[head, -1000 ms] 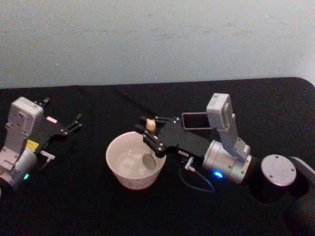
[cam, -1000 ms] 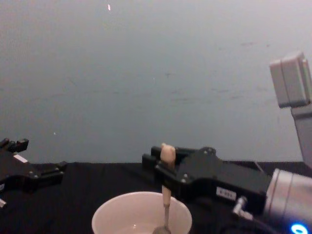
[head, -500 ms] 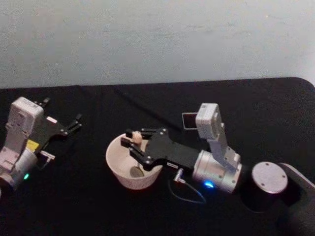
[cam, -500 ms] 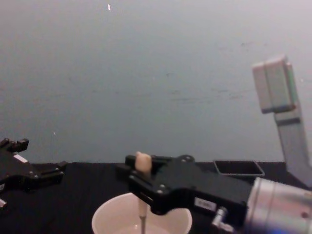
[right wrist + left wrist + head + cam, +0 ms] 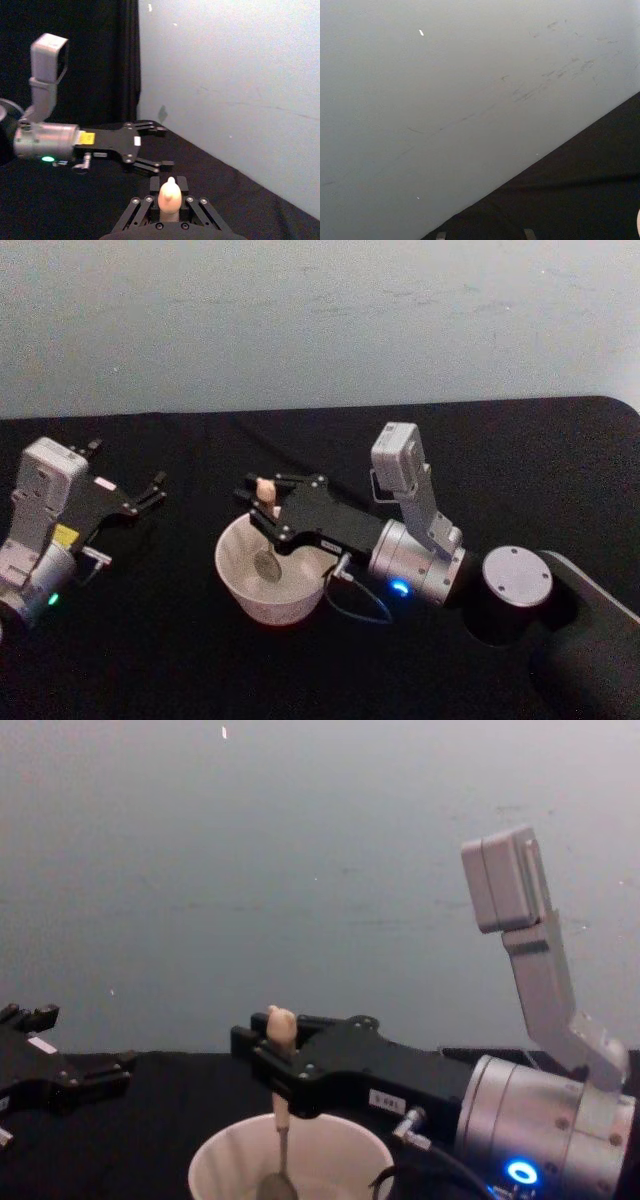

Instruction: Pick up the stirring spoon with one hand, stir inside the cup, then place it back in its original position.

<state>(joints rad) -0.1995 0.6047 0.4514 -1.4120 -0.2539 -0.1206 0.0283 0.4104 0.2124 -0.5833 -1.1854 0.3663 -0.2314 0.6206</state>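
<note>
Black table (image 5: pixel 150 660), pale wall (image 5: pixel 320 320), my right gripper (image 5: pixel 262 505) clamps the stirring spoon (image 5: pixel 282 1120), hanging at six o'clock into the cup (image 5: pixel 270 598), left gripper (image 5: pixel 150 492) splayed at nine.

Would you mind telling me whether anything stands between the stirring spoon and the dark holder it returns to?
Nothing visible does. The right gripper holds the stirring spoon upright in the cup; only that arm's wrist partly hides the dark holder. The left gripper sits aside.

No text reads legibly. The white sticker (image 5: pixel 385 1100) on the right gripper (image 5: pixel 272 1042) bears print too small to read. The yellow sticker (image 5: pixel 66 536) on the left gripper (image 5: pixel 155 490) is likewise unreadable.
</note>
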